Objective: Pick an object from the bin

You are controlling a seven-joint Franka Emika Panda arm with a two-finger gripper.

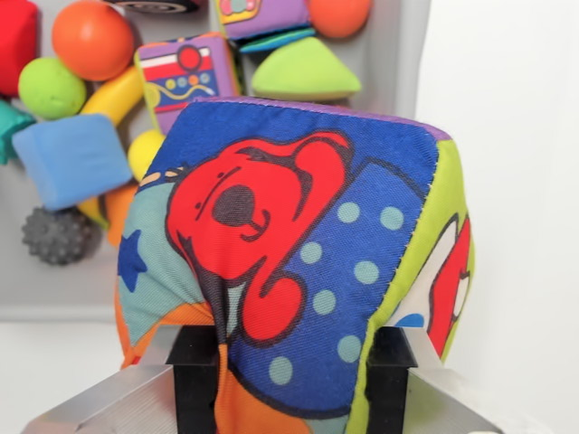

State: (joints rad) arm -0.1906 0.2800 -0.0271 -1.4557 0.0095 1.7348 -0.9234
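Looks like a robot test bench here, a lab setup rather than a home — plain white tabletop (516, 181) at three o'clock, a grey bin (398, 54) up at twelve, crammed with soft toys — orange ball (92, 39), blue foam block (72, 160), green wedge (305, 72).

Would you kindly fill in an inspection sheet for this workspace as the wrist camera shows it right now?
Surface: grey bin floor at the wrist view's left; white area at its right.
Job's things: soft fabric cube with a red dog print, pinched between the fingers, filling the foreground.
Clutter: orange ball, green ball, blue block, green wedge, spiky grey ball, second printed cube.
Grippers: gripper closed on the cube.
Cables: nothing seen.
Surroundings: nothing seen.
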